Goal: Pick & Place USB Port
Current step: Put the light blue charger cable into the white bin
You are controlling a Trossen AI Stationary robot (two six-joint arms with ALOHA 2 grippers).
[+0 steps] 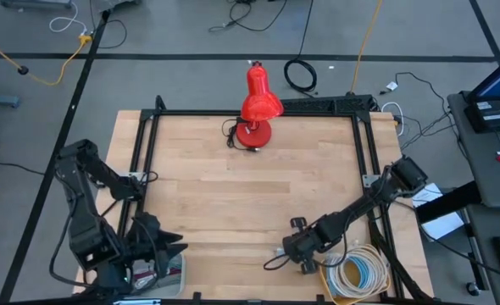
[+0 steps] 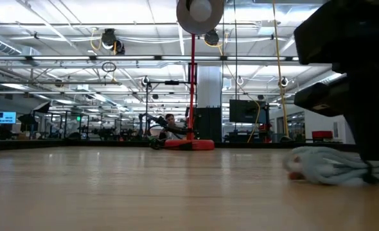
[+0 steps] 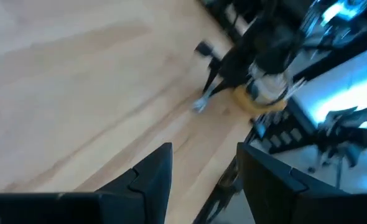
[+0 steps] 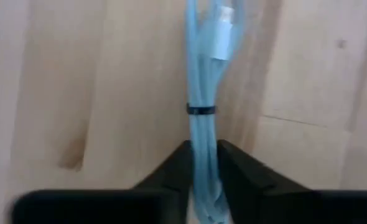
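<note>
Wood shows in every view: a pale plank table top [image 1: 233,203] edged by a black metal frame [image 1: 258,113], standing on a grey floor strewn with black, yellow and white cords. At the far edge of the table a red desk lamp [image 1: 257,106] stands on its round base, with its shade turned out over the boards. In the low view the lamp [image 2: 193,77] rises against a big hall of ceiling trusses, strip lights, screens and other rigs; a person [image 2: 170,122] appears to sit far behind the lamp base, though that distance is too blurred to be sure.

The right gripper [image 1: 305,254] is low over the near right part of the table, beside a round basket [image 1: 362,273] of coiled white and blue cable. In its wrist view the two dark fingers [image 4: 171,171] are pressed in on either side of a bundled light-blue USB cable [image 4: 202,93], tied with a dark band and lying on the wood with its plug end pointing away. The low view shows the same pale bundle [image 2: 331,167] resting on the table under the dark arm.

The left gripper [image 1: 161,246] is moving at the near left corner, its fingers [image 3: 152,177] spread apart with nothing between them.
</note>
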